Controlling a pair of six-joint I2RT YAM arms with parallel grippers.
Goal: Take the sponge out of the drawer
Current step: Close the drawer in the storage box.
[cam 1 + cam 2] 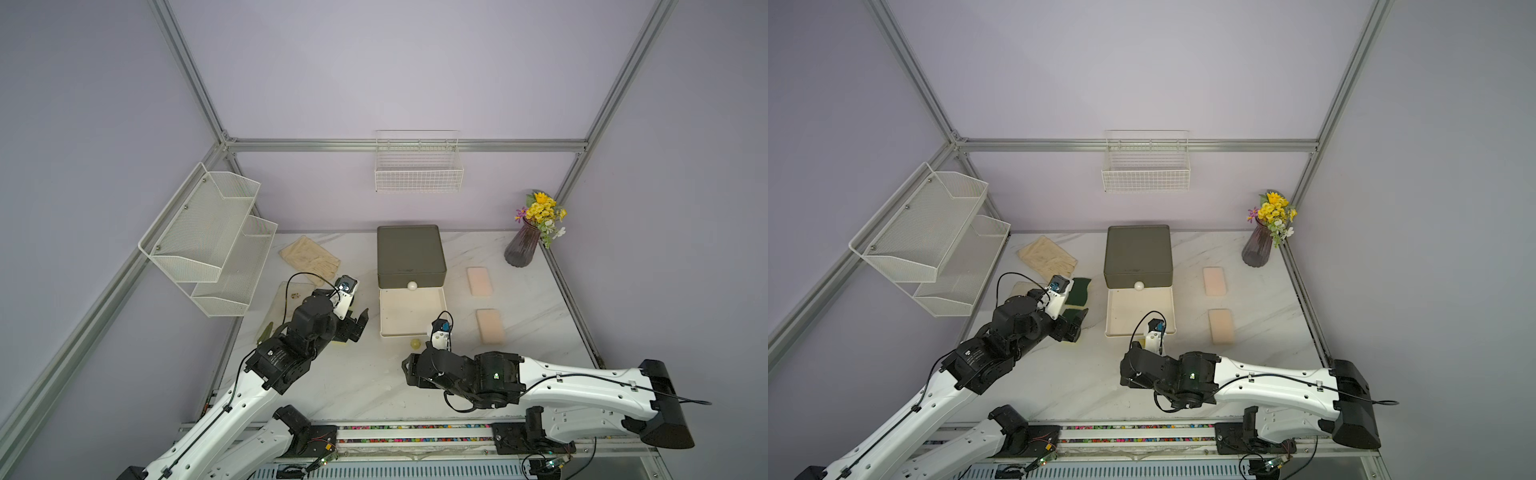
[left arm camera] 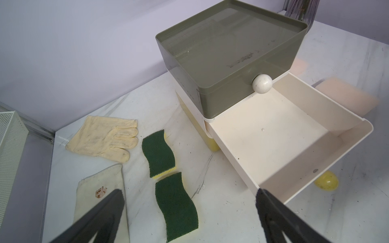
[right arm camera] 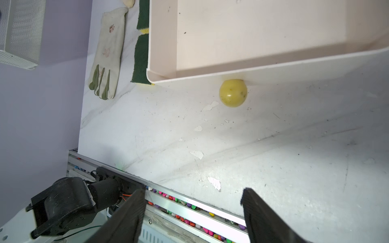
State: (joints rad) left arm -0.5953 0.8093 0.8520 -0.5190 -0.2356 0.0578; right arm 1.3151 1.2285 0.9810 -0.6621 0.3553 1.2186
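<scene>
Hovering just left of the open cream drawer [image 2: 273, 134], the left gripper [image 2: 188, 191] has its jaws spread wide and holds nothing. One sponge [image 2: 159, 155] and a second sponge [image 2: 176, 206], green side up, lie end to end on the marble table [image 2: 231, 221] outside the drawer, beside a white glove [image 2: 99, 181] whose small reddish printed mark is too blurred to read. The right gripper [image 3: 193, 190], near the drawer's front and its yellow knob [image 3: 233, 93], has its jaws moderately apart around nothing.
</scene>
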